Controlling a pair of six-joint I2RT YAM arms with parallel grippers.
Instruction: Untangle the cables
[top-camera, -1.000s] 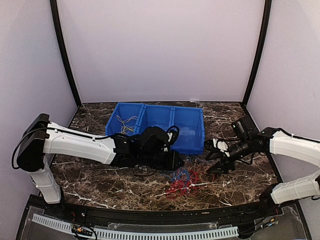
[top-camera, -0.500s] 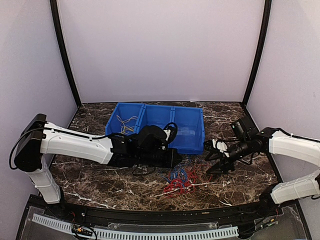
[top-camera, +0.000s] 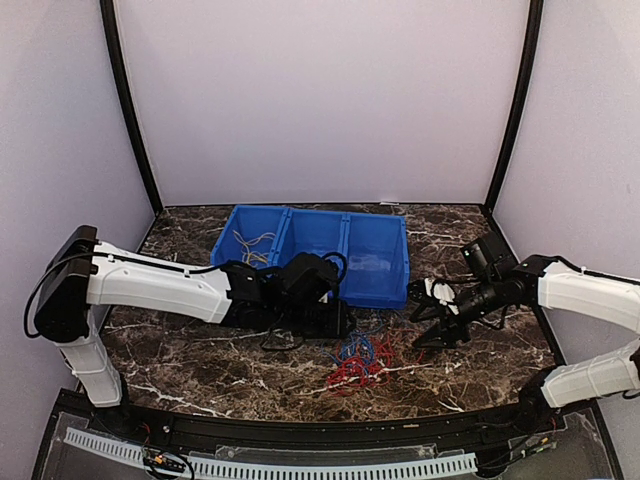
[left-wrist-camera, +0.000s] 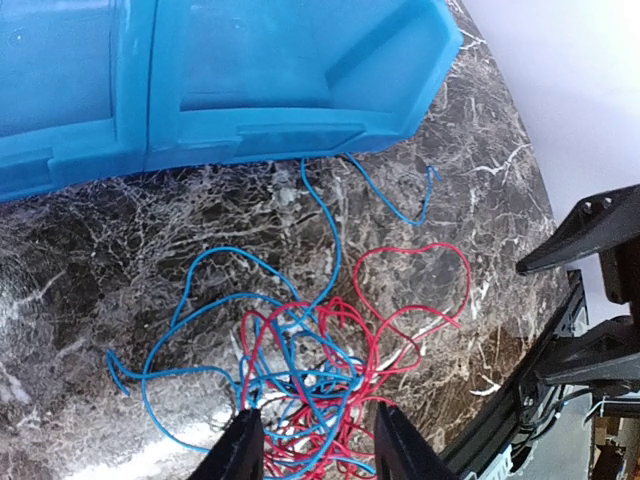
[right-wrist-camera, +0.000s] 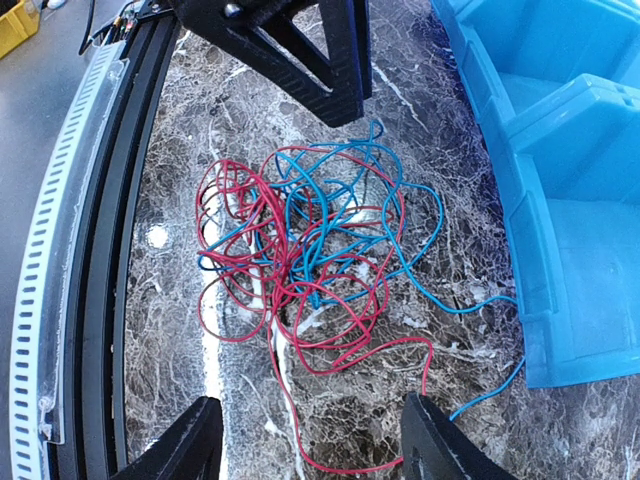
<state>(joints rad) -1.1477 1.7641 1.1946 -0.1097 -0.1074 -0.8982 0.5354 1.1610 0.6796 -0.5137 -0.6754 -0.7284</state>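
Left arm (top-camera: 150, 285) has drawn back a little toward its own side since a second ago, and the left fingers (left-wrist-camera: 242, 448) have gone from nearly clenched to released. The cables (top-camera: 362, 358) have shifted slightly left with it. The right arm (top-camera: 590, 290) has not moved.

Left side: the left arm reaches low across the bench (top-camera: 200, 360), just in front of the blue bin (top-camera: 375, 262). The bin has three compartments, and its leftmost one holds a few pale wires (top-camera: 250, 250). In the left wrist view the two fingertips stand apart with a clear gap. Red and blue strands lie on the bench between them and nothing is pinched.

Centre: the cables sit on the bench as one loose knot of red and blue loops, just in front of the bin's right half and between the two arms. Red is densest on the near side and blue loops through it. One red loop lies open at the knot's edge. A blue strand runs from the knot to the foot of the bin's front wall. No yellow-orange strand can be made out in the knot.

Right side: the right fingers (right-wrist-camera: 185, 440) hang spread wide just right of the knot, tilted down toward it. They grasp nothing, and a single red strand trails between them on the bench.
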